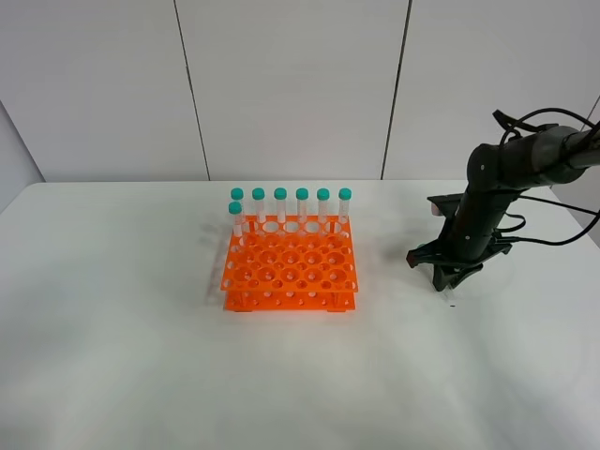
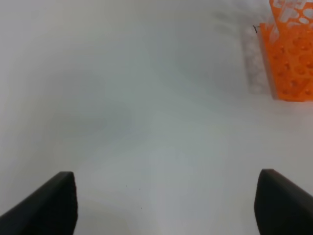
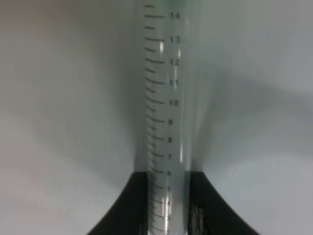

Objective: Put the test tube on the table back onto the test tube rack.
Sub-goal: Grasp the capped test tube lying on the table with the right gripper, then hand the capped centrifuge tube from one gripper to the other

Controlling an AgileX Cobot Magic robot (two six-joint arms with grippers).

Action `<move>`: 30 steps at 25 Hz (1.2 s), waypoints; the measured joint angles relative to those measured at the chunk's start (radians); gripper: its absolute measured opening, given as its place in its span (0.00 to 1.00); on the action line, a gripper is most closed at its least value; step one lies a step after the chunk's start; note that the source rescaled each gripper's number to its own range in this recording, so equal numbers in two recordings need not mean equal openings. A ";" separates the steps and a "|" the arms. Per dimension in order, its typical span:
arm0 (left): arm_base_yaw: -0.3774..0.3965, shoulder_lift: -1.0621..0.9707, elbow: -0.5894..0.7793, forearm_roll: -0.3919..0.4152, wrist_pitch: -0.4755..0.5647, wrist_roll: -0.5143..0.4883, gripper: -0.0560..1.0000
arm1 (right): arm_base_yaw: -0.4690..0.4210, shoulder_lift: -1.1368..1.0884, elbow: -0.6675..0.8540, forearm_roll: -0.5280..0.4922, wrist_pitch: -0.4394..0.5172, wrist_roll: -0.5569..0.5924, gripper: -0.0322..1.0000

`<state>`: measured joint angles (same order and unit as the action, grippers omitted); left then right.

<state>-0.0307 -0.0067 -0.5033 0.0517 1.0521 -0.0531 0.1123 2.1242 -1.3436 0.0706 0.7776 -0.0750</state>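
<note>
The work surface is the white table [image 1: 112,366], backed by a plain panelled wall [image 1: 281,84]. Take the orange test tube rack [image 1: 291,272] at the middle of the table as your reference. Seven teal-capped tubes [image 1: 280,204] stand upright in it: six along the rack's far row and one in the next row, at the left end. Locate the right gripper [image 1: 452,281] well to the right of the rack, low over the tabletop. In the right wrist view, its two dark fingers [image 3: 128,208] press against either side of the test tube [image 3: 168,98]; the jaws pinch the clear, graduated wall. You cannot tell whether the tube touches the table. The left gripper [image 2: 166,203] shows only in the left wrist view: its jaws stand spread wide over bare table, well apart from a corner of the rack.
</note>
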 joint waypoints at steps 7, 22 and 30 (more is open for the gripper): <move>0.000 0.000 0.000 0.000 0.000 0.000 1.00 | 0.000 -0.317 -0.045 0.001 0.126 -0.032 0.07; 0.000 0.000 0.000 0.000 0.000 0.000 1.00 | 0.296 -0.609 0.081 0.297 0.183 -0.513 0.07; 0.000 0.000 0.000 0.000 0.000 0.001 1.00 | 0.325 -0.557 0.151 0.522 0.070 -0.783 0.07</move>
<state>-0.0307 -0.0067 -0.5033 0.0517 1.0521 -0.0521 0.4375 1.5670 -1.1927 0.5930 0.8474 -0.8575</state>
